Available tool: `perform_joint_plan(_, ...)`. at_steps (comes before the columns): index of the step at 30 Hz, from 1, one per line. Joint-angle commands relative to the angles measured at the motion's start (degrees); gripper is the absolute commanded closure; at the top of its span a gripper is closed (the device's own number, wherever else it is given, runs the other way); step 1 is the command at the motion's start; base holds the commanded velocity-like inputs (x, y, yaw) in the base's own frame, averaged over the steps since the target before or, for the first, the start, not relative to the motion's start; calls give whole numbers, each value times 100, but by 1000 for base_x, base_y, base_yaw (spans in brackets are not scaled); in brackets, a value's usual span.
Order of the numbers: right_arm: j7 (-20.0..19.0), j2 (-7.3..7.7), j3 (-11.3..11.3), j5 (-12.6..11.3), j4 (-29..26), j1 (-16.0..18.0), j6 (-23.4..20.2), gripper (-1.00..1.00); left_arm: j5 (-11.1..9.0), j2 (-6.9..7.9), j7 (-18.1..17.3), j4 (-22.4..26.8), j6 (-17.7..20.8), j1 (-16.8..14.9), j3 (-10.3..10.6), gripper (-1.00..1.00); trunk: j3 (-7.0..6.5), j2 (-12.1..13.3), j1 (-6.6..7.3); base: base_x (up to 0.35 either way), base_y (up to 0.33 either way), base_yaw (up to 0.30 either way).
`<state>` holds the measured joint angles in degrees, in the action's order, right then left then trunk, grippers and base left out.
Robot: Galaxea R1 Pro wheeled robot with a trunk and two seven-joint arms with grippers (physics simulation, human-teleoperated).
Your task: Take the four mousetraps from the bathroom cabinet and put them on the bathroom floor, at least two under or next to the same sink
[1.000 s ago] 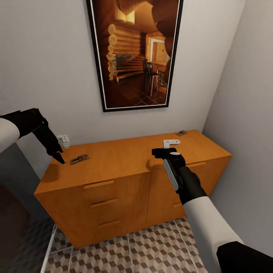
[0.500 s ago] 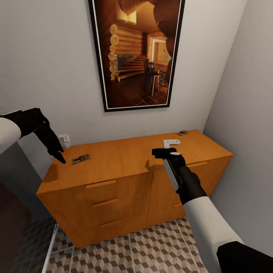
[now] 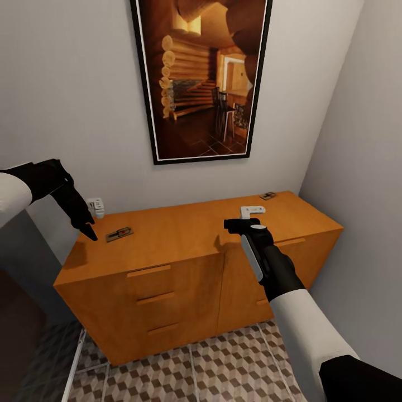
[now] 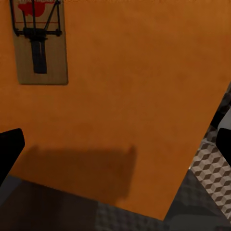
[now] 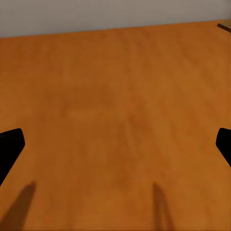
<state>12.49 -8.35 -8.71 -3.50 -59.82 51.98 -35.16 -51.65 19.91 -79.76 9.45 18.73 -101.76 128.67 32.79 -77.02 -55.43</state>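
Note:
The orange-brown cabinet point(image 3: 184, 262) stands against the wall with its drawers closed. One mousetrap point(image 3: 119, 234) lies on the top near the left end, and the same mousetrap point(image 4: 39, 48) is in the left wrist view. A second mousetrap point(image 3: 267, 196) lies at the far right back corner; its edge point(image 5: 225, 25) shows in the right wrist view. My left gripper point(image 3: 89, 231) hovers open just left of the first trap, fingertips point(image 4: 9, 149) wide apart. My right gripper point(image 3: 241, 223) is open above the bare middle-right top, fingertips point(image 5: 9, 144) spread. The bathroom sink is out of view.
A small white fitting point(image 3: 95, 207) sits at the wall by the cabinet's left back corner. A large framed picture point(image 3: 201, 78) hangs above. The right wall point(image 3: 363, 167) stands close to the cabinet's end. Cube-patterned bathroom floor point(image 3: 223, 363) lies in front.
The head view shifted slightly a second ago. Both arms and the two traps stay where they were.

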Motion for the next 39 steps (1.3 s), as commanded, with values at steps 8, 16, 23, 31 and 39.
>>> perform_joint_plan(8,43,0,-15,-37,5,5,-18,-100,-47,4,0,13,67,-11,45,-100,6,-4,0,31,141,0)
perform_joint_plan(16,43,0,-16,-37,12,5,-17,-100,-47,4,4,13,69,-11,45,-100,6,-4,0,95,233,0)
perform_joint_plan(23,43,-3,-17,-37,14,5,-17,-100,-47,4,-2,13,69,-11,45,-100,6,-4,0,37,69,0)
perform_joint_plan(31,43,-8,-17,-37,14,5,-17,-100,-47,-17,2,13,71,-11,40,-100,6,-4,0,5,10,0)
perform_joint_plan(39,43,-8,-17,-37,14,5,-17,-100,-40,-253,-24,74,98,-11,51,-100,6,-4,0,0,1,0)
